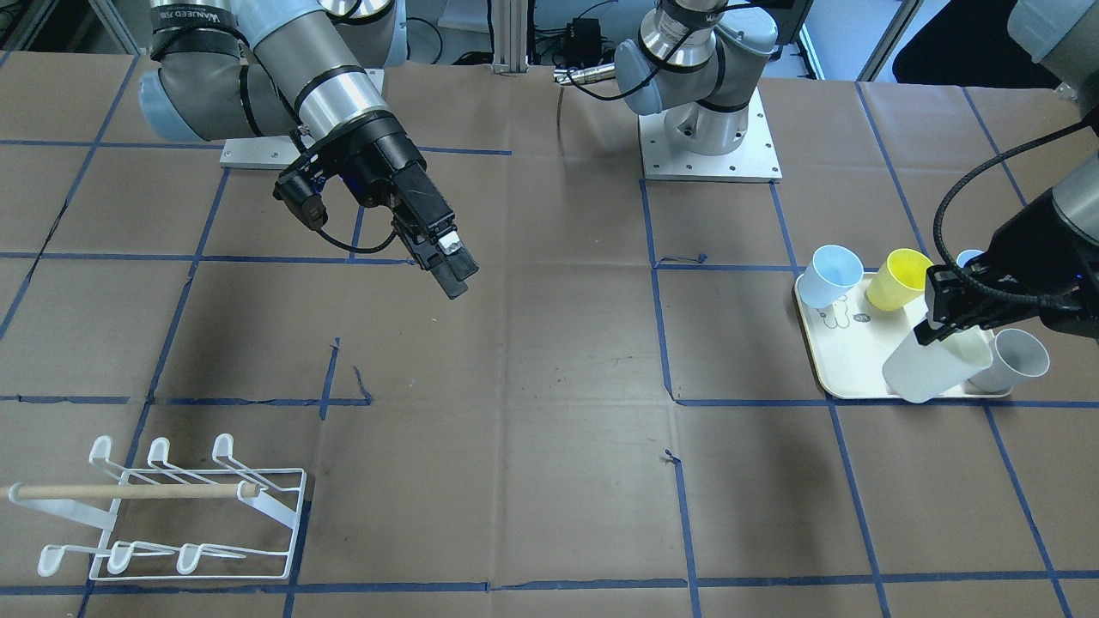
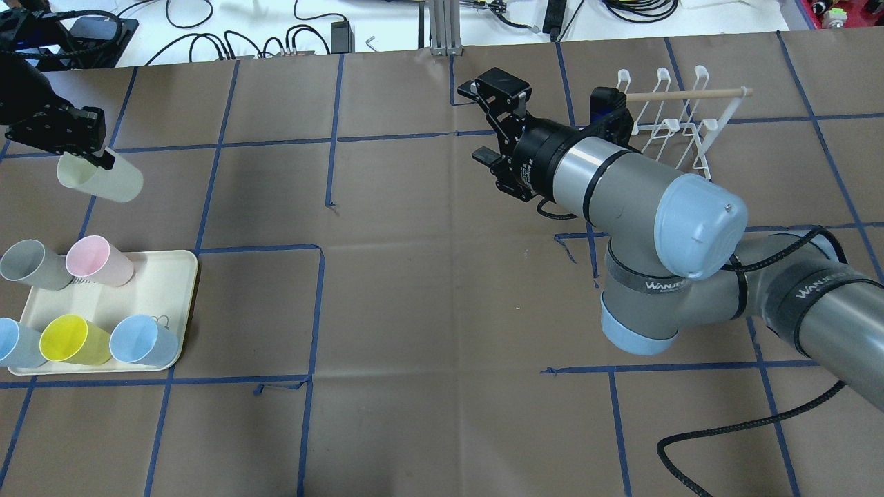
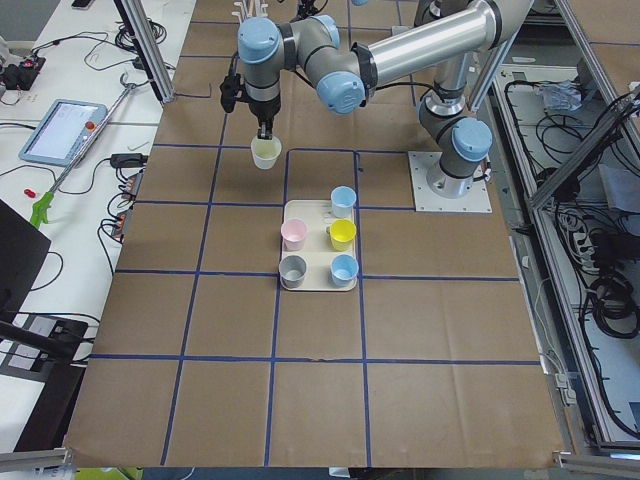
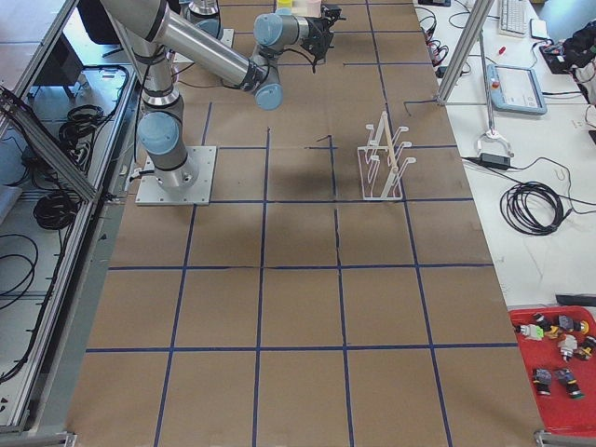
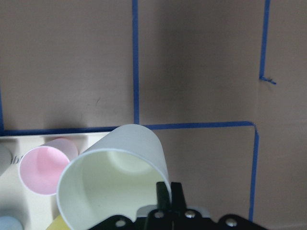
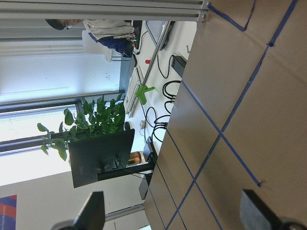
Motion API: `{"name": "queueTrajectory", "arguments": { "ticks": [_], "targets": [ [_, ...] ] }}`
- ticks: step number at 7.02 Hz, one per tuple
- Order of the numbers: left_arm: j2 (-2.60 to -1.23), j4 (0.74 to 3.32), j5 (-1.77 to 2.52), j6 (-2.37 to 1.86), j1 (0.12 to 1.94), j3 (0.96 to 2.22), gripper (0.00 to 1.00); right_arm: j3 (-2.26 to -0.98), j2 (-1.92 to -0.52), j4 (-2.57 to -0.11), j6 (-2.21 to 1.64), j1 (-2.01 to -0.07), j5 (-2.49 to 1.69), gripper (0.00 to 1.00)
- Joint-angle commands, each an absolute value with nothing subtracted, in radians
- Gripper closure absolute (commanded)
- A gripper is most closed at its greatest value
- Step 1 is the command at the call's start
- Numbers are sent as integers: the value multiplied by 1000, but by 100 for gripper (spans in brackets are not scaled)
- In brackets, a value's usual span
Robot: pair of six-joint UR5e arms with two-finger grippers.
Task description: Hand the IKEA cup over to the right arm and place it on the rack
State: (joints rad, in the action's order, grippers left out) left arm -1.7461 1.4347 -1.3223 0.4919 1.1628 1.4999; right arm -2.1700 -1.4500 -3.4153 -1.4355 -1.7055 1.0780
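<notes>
The IKEA cup (image 2: pixel 100 181) is pale cream and hangs tilted above the table, off the tray's far side. My left gripper (image 2: pixel 88 148) is shut on its rim. The left wrist view looks into the cup (image 5: pixel 124 163), with the fingers (image 5: pixel 169 191) pinching its wall. The front view shows the same cup (image 1: pixel 932 365) under the left gripper (image 1: pixel 934 319). The right arm holds its gripper (image 2: pixel 492 121) in the air over the middle of the table, open and with nothing in it. The white wire rack (image 2: pixel 680 121) with its wooden dowel stands beyond it, with nothing on it.
A cream tray (image 2: pixel 166 276) holds a grey cup (image 2: pixel 27 264), a pink cup (image 2: pixel 97 260), a yellow cup (image 2: pixel 69 339) and two blue cups (image 2: pixel 141 340). Brown paper with blue tape lines covers the table. Cables and a white bench lie past the far edge.
</notes>
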Motion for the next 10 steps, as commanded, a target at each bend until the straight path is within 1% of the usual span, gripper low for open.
{"name": "queueTrajectory", "arguments": {
  "ticks": [1,3,6,8,9,10],
  "targets": [
    [-1750,1276,-1084,506,1219,1517,100,-2171,-1454,-3392,-1422,-1706,1083,0],
    [-1738,1026,-835,506,1242,1630,99,-2169,-1456,-3364,-1422,-1706,1081,0],
    [-1675,623,-588,503,1342,1854,98,-2168,-1456,-3364,-1425,-1706,1083,0],
    [-1701,308,-517,497,1370,2000,96,-2166,-1454,-3367,-1434,-1706,1085,0],
    [-1706,205,-453,480,1371,2055,95,-2167,-1454,-3367,-1437,-1706,1086,0],
    [-1706,157,-445,489,1373,2101,95,-2166,-1456,-3369,-1466,-1707,1094,0]
  ]
}}
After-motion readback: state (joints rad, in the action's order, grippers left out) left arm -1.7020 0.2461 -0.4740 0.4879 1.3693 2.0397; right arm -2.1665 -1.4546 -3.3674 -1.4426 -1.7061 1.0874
